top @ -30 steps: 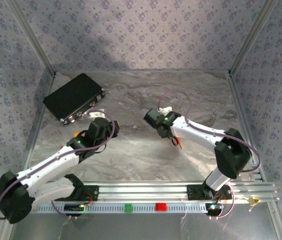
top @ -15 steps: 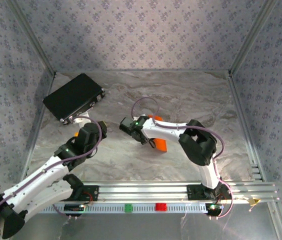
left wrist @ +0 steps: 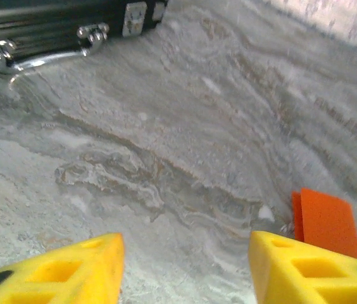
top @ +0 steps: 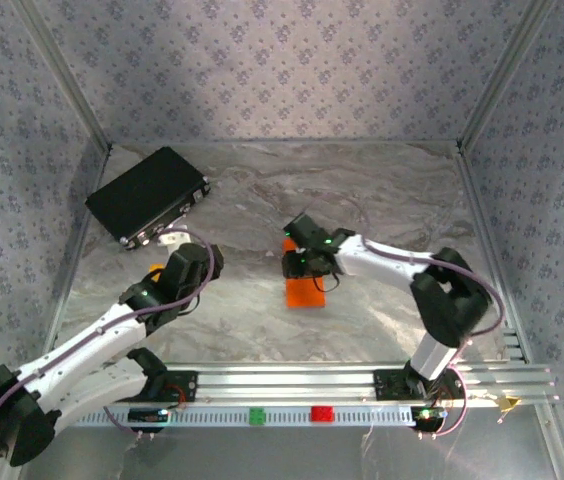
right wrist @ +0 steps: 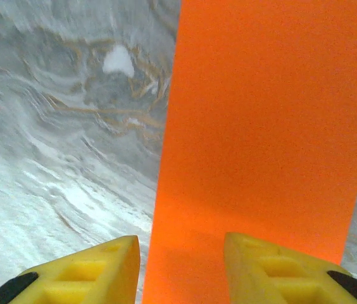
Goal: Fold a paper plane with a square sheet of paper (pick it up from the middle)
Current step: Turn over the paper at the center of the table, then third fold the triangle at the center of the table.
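**Orange strip now down at mid-table**

A second ago my right pincer (right wrist: 181, 269) was right of centre with only a scrap of orange at its tip. Half a second ago it had swung left with the paper under it. Now the thin bright orange sheet of paper (top: 305, 293) lies flat on the grey marbled table (top: 382, 190), near its middle. It runs near to far, and the right pincer sits low over its far part.

In the right wrist view the two yellow fingers (right wrist: 280, 272) stand spread. The strip's left edge runs up through the gap, and the right finger is over the paper. Nothing is pinched.

The sheet reads as a long rectangle, not a square. The left wrist view shows a second layer edge along one side, so I judge it already folded in half. The nose folds and the wings are yet to be made.

My left pincer (left wrist: 181, 269) has shifted only a little. It is spread and holds nothing, well left of the strip and pointed its way.

Count:
- One orange sheet.
- One black rectangular case (top: 147, 195), far left.
- One small green block (top: 257, 415) and one small red block (top: 320, 413), both at the near rail.
- Two pincers.
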Tool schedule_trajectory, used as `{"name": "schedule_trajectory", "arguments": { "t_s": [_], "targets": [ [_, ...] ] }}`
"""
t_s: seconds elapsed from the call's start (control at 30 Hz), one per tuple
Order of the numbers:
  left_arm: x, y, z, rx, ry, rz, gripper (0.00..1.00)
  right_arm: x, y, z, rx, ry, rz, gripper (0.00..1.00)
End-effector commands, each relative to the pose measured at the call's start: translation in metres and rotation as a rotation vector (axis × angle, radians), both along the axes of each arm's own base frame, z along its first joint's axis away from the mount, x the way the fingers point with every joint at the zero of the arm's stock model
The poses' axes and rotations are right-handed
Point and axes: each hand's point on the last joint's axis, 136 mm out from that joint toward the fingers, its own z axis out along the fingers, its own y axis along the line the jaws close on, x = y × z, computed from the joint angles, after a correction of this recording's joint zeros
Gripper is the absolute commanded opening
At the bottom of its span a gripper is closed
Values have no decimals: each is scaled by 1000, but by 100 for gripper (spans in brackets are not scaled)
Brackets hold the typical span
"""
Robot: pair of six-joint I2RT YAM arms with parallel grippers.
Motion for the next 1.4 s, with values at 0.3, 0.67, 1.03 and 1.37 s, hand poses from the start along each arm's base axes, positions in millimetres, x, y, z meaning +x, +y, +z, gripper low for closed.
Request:
{"name": "schedule_trajectory", "arguments": {
  "t_s": [0.3,0.67,1.03,1.37],
  "targets": [
    [26,-76,-8,-8,115,-292,70,8,-66,2,291,34,-242,34],
    [28,-97,-26,-55,200,-332,69,8,-72,-4,375,75,-254,27],
    [26,-87,-28,-106,211,-282,95,6,-56,-11,459,138,-194,18],
    [26,-79,-31,-146,230,-253,100,1,-44,-30,486,216,-165,16]
  ]
}}
